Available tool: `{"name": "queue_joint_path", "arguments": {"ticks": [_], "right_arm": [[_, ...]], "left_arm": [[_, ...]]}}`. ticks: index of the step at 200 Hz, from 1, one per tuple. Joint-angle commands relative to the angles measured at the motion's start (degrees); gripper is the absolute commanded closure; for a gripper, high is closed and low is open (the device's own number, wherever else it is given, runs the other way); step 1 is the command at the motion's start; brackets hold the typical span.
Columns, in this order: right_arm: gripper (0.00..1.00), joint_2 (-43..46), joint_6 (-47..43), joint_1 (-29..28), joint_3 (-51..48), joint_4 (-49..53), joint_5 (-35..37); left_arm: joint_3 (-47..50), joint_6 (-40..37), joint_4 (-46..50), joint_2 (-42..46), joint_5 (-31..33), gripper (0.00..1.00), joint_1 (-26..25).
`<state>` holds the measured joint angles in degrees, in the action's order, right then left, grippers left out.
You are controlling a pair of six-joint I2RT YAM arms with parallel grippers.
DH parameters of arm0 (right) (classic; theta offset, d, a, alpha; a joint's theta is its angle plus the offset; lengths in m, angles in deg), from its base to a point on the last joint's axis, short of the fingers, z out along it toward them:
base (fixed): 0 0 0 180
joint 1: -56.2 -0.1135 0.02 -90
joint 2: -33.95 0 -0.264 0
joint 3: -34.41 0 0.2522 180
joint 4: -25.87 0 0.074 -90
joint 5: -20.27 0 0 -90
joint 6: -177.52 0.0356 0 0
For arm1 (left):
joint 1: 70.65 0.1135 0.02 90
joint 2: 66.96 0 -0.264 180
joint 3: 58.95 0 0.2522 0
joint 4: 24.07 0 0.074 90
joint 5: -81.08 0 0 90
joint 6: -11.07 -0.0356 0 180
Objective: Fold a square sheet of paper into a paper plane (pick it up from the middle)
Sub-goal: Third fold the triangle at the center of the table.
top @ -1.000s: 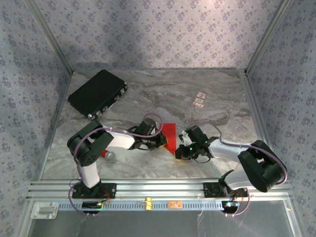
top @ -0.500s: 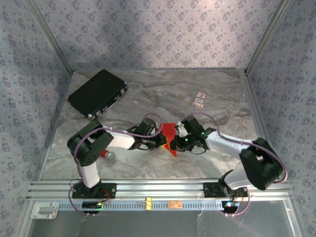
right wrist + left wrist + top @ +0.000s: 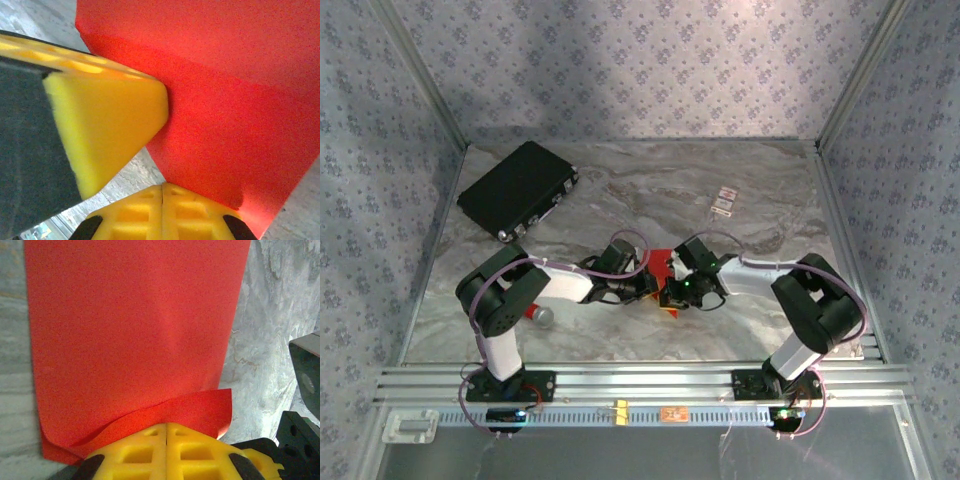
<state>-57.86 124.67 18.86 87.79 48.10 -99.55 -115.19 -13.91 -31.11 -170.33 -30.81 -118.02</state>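
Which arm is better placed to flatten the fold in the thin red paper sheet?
Probably the right: the shut right gripper sits at the edge of the thin red paper sheet, near its crease. The shut left gripper apparently pins the curled flap.

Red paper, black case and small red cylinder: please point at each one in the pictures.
red paper (image 3: 135, 325), left wrist view, middle of the flat sheet.
black case (image 3: 515, 188), top external view, middle of its lid.
small red cylinder (image 3: 538, 314), top external view, near its grey end.

The paper (image 3: 135, 325) is bright red, the fingers (image 3: 135, 455) yellow, the case (image 3: 517, 188) black, the table (image 3: 650, 190) grey marble, and the walls (image 3: 640, 70) pale blue floral.
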Motion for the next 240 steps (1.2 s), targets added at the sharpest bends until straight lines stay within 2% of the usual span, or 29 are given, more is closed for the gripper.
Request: {"name": "queue_joint_path", "arguments": {"ticks": [1, 48, 109, 145, 168, 240], "right_arm": [[0.96, 0.14, 1.13, 0.95, -4.03, 0.53, -0.78], [0.95, 3.94, 1.62, 3.66, -10.50, -3.08, -5.44], [0.95, 8.25, -0.06, 6.23, -15.72, -1.14, -8.01], [0.95, 14.42, 0.72, 7.04, -14.22, 1.73, -8.13], [0.95, 16.96, 3.00, 6.73, -12.29, 0.14, -8.58], [0.94, 5.98, 3.28, 5.01, -2.09, -1.92, -4.96]], "left_arm": [[1.08, -1.08, 3.99, -3.06, 2.36, 0.93, 0.00], [1.74, -1.01, 3.92, -3.15, 2.55, 0.94, 0.47], [1.52, -0.96, 4.16, -3.59, 2.39, 0.93, 0.61], [1.62, -0.94, 4.06, -3.42, 2.30, 0.93, 0.59], [1.68, -0.94, 4.03, -3.16, 2.38, 0.93, 0.60], [1.61, -1.12, 3.82, -2.98, 2.26, 0.93, 0.54]]}}
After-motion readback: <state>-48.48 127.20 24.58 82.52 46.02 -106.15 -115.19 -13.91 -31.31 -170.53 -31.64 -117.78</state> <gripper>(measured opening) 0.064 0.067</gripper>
